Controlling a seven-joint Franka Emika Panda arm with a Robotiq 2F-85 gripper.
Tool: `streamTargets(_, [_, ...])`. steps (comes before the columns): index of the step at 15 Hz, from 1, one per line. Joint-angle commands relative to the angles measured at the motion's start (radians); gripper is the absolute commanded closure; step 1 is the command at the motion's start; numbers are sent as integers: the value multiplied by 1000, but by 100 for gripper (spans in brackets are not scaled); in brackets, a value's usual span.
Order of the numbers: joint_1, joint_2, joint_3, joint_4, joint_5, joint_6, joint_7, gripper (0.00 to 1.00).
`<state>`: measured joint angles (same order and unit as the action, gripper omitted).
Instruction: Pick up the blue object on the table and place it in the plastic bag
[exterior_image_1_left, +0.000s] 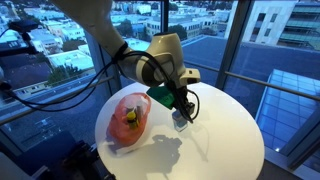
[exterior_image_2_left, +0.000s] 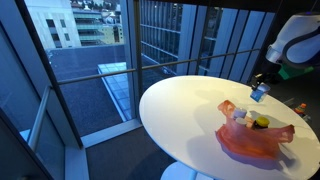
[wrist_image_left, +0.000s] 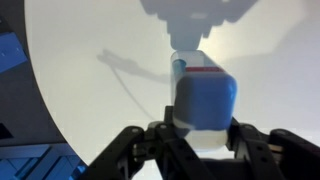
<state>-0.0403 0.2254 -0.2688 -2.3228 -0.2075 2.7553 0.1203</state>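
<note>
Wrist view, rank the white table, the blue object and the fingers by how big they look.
1. white table, filling most of the frame.
2. fingers, spanning most of the bottom.
3. blue object, in the centre.

From my station I see a round white bench standing close against tall windows that run from floor to ceiling, split by dark upright frames. In both exterior views the glass stands just past the bench's far edge. Outside lie city buildings, pale and blue-grey, with a flat roof lower down. The floor below the bench's near edge is dark. The light is cool and bluish, rather dim. It leaves soft grey shadows across the bench top, which also show in my wrist view.
</note>
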Motion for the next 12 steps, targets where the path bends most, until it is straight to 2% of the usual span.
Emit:
streamTargets(1, [10, -77, 80, -4, 23, -79, -32, 79])
streamTargets(5, [-1, -137, 185, -9, 151, -166, -154, 79])
streamTargets(9, [-5, -180, 215, 2, 245, -257, -251, 79])
streamTargets(10, [6, -143, 210, 1, 205, -204, -187, 54])
streamTargets(12, [4, -161, 212, 1, 221, -231, -210, 54])
